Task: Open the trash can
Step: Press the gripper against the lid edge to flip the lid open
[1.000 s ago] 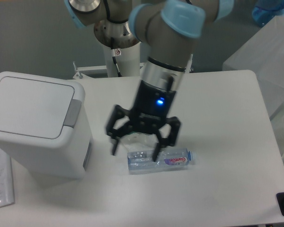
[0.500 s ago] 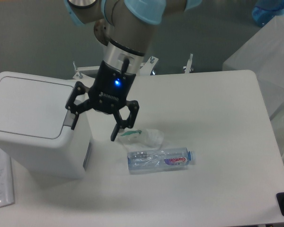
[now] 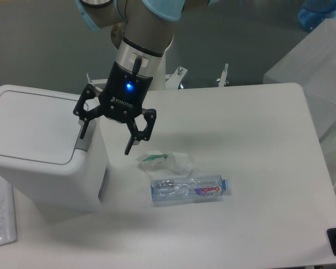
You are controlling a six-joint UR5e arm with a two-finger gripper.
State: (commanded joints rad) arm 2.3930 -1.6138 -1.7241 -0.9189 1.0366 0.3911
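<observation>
The trash can (image 3: pixel 42 148) stands at the table's (image 3: pixel 257 168) left edge, its flat lid shut and the grey button strip (image 3: pixel 85 136) on its right side. The arm reaches down from above, and the gripper (image 3: pixel 105 136) hangs over that strip with jaws spread wide, holding nothing. Further right lie a crumpled wrapper (image 3: pixel 168 161) and a clear bottle (image 3: pixel 189 189) on its side.

The bin (image 3: pixel 42 148) is white and boxy, lid shut flat. Its grey button strip lies just under the spread fingers (image 3: pixel 83 128).
</observation>
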